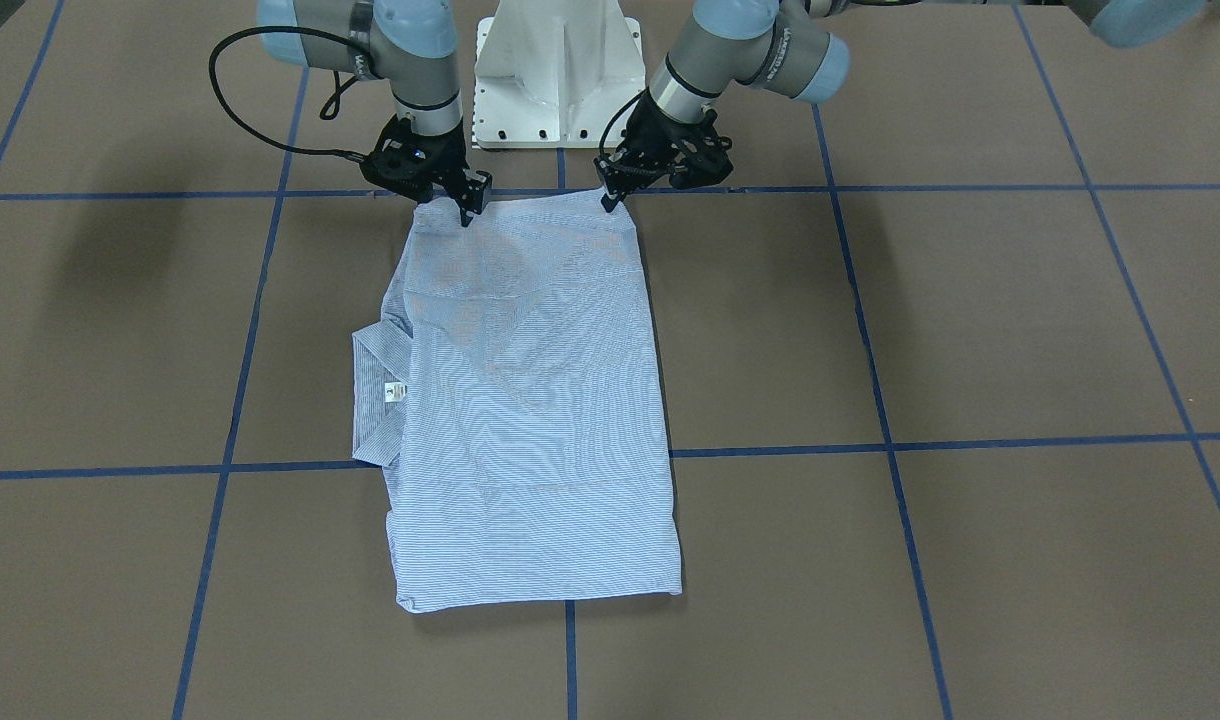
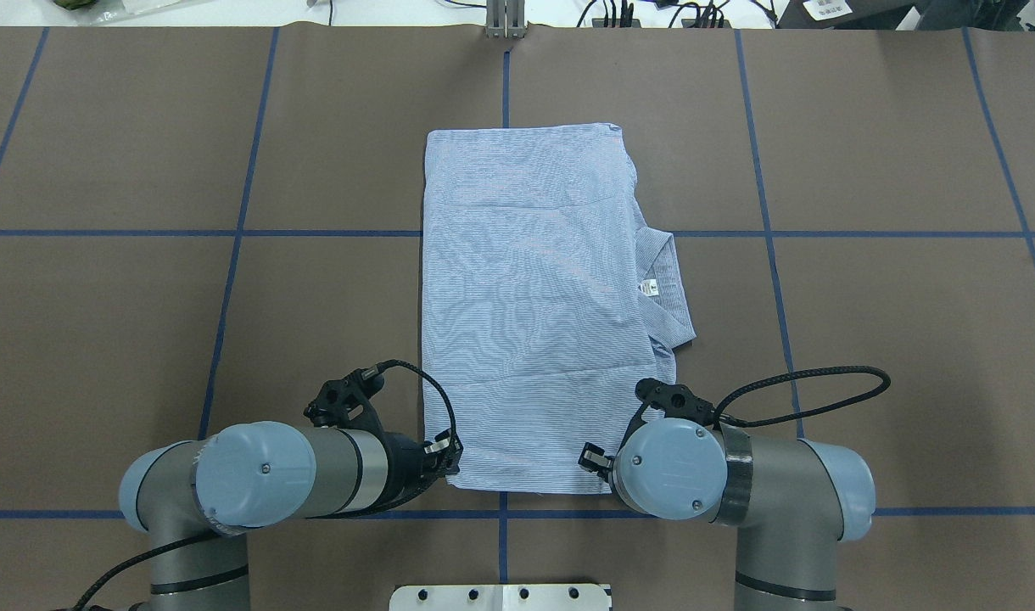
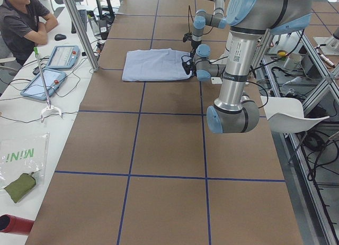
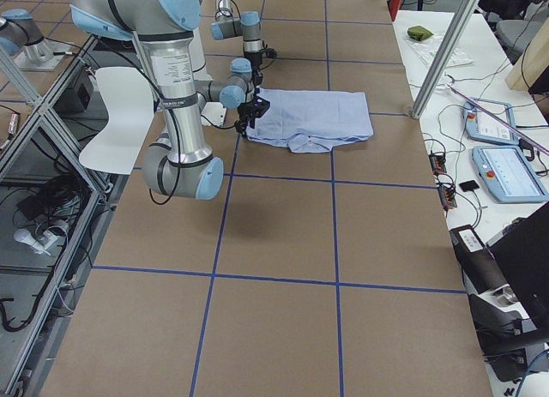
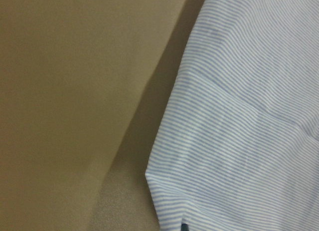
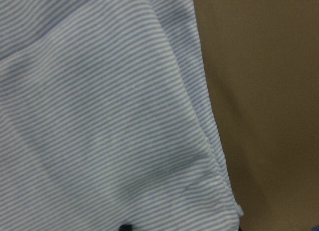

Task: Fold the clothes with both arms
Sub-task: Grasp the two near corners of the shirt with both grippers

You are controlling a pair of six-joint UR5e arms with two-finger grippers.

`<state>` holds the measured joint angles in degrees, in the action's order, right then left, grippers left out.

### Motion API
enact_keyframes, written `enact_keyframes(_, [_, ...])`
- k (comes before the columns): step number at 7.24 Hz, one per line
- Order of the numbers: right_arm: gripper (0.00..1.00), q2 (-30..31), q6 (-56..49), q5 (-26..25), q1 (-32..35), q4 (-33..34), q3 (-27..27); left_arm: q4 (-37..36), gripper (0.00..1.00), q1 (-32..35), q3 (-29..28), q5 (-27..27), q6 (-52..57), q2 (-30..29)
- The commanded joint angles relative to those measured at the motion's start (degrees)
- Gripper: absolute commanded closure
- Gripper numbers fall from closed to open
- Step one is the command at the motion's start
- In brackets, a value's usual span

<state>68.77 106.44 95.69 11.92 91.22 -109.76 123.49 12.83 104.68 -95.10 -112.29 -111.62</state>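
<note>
Now my left fingers (image 1: 607,201) are closed on one near corner of the shirt (image 2: 526,297) and my right fingers (image 1: 467,208) are still closing on the other. It lies folded narrow mid-bench (image 1: 970,330), collar (image 2: 663,284) rightward. Matched corners should lift the hem evenly.

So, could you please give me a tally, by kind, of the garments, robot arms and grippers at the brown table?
Shirts: 1, the shirt
Robot arms: 2, the left arm and the right arm
Grippers: 2, the left gripper and the right gripper, each at a near corner of the shirt
Total: 5
</note>
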Motion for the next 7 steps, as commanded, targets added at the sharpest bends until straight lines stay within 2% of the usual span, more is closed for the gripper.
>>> enact_keyframes(1, [0.92,-0.4,0.0,-0.1,0.3,0.0,-0.2,0.0,1.00,0.0,-0.1,0.0,0.1,0.0])
enact_keyframes(3, [1.00,-0.8,0.6,-0.2,1.2,0.0,-1.2,0.0,1.00,0.0,-0.1,0.0,0.1,0.0])
enact_keyframes(7, [1.00,-1.1,0.4,-0.1,1.7,0.1,-3.7,0.0,1.00,0.3,1.8,-0.1,0.1,0.1])
